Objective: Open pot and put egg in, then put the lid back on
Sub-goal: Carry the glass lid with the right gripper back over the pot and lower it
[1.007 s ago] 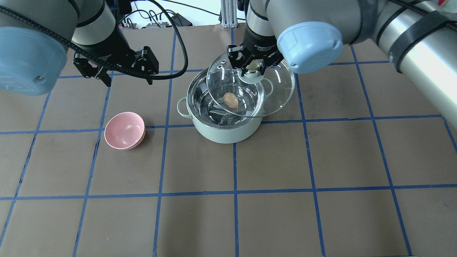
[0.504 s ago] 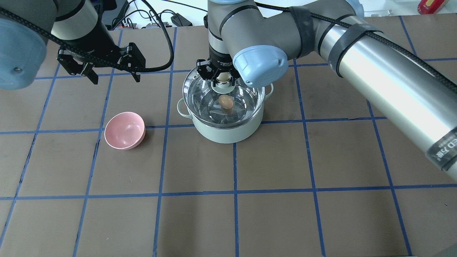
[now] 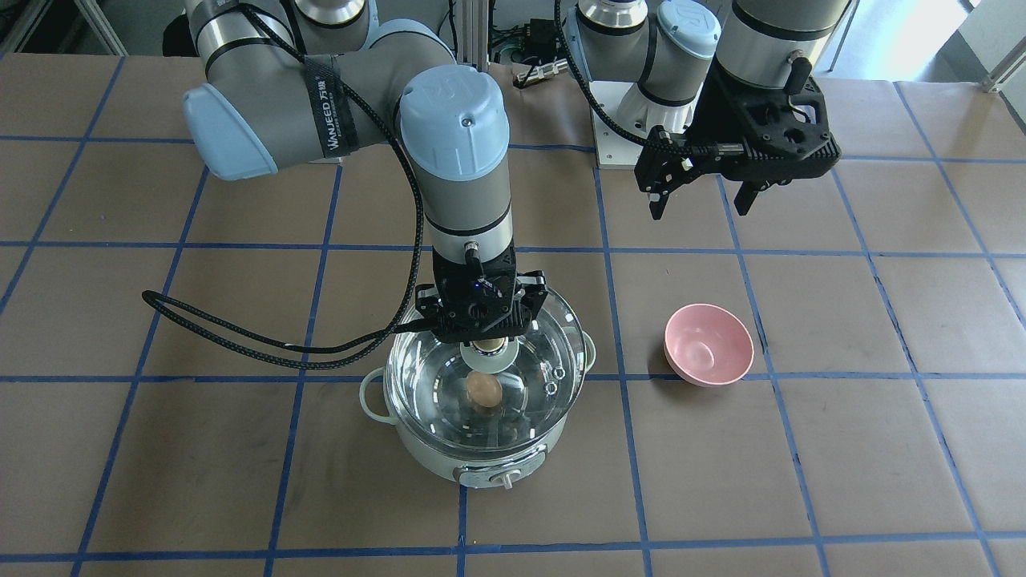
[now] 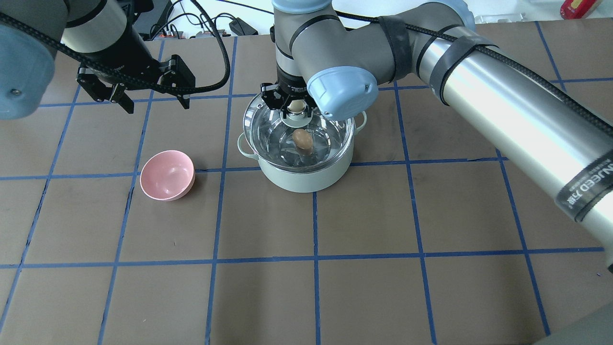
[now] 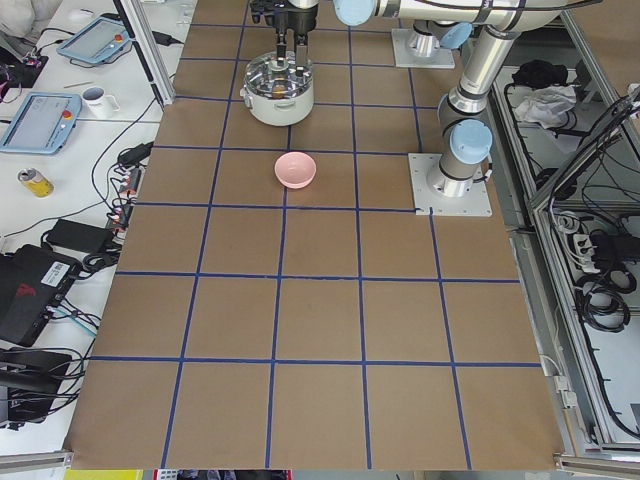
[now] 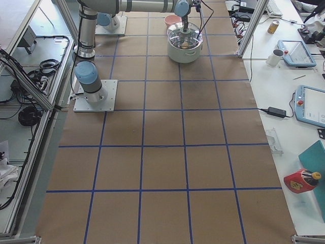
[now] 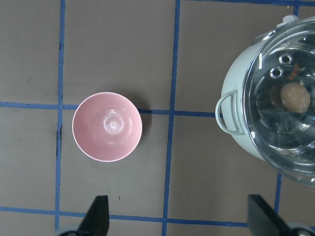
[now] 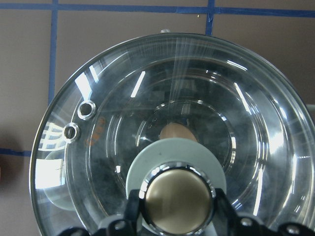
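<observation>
The mint-green pot point(image 4: 297, 179) stands mid-table, its knob facing the front camera point(image 3: 433, 457). The brown egg point(image 4: 302, 140) lies inside it and shows through the glass in the front view point(image 3: 483, 389). The clear glass lid point(image 4: 268, 129) lies level over the pot's rim point(image 3: 529, 361). My right gripper point(image 4: 295, 106) is shut on the lid's beige knob point(image 8: 176, 199), straight above the pot. My left gripper point(image 4: 157, 103) is open and empty, raised above the table to the pot's left, behind the pink bowl.
A pink bowl point(image 4: 167, 175) sits upright and empty left of the pot, also in the left wrist view point(image 7: 107, 127). The brown table point(image 4: 364, 268) has a blue tape grid. Cables and boxes lie along its far edge.
My right gripper has carried the lid left and down from a tilted spot right of the pot to level over the rim. My left arm has drawn back a little to the left.
</observation>
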Robot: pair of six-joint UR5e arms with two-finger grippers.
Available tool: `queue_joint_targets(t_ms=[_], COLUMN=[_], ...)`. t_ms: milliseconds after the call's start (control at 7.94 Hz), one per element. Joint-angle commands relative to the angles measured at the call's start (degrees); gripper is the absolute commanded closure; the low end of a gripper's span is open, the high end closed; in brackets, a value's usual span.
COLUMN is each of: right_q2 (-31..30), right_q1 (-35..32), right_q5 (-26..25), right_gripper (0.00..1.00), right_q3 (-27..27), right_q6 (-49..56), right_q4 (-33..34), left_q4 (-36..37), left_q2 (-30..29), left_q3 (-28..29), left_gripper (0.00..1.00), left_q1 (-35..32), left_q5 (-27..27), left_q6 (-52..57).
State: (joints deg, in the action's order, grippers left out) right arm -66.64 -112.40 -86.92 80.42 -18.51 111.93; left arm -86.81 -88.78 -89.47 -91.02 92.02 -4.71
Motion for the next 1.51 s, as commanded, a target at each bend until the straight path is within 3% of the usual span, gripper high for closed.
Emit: queue_joint_targets(t_ms=[0, 1385], right_q2=[0.7, 1.3], right_q1=[0.0, 0.0], right_q5=[-0.1, -1.7], right_gripper=[1.00, 1.00], right_q3=[0.0, 0.2], right_q6=[0.1, 0.6], right_q4=[0.0, 0.3], left_q4=[0.0, 0.0], left_q2=[-0.1, -0.2], left_q3=[-0.1, -1.0], left_gripper=[0.00, 0.00], left_q1=[0.1, 0.1], left_q5=[-0.4, -0.6], left_q6=[0.0, -0.3])
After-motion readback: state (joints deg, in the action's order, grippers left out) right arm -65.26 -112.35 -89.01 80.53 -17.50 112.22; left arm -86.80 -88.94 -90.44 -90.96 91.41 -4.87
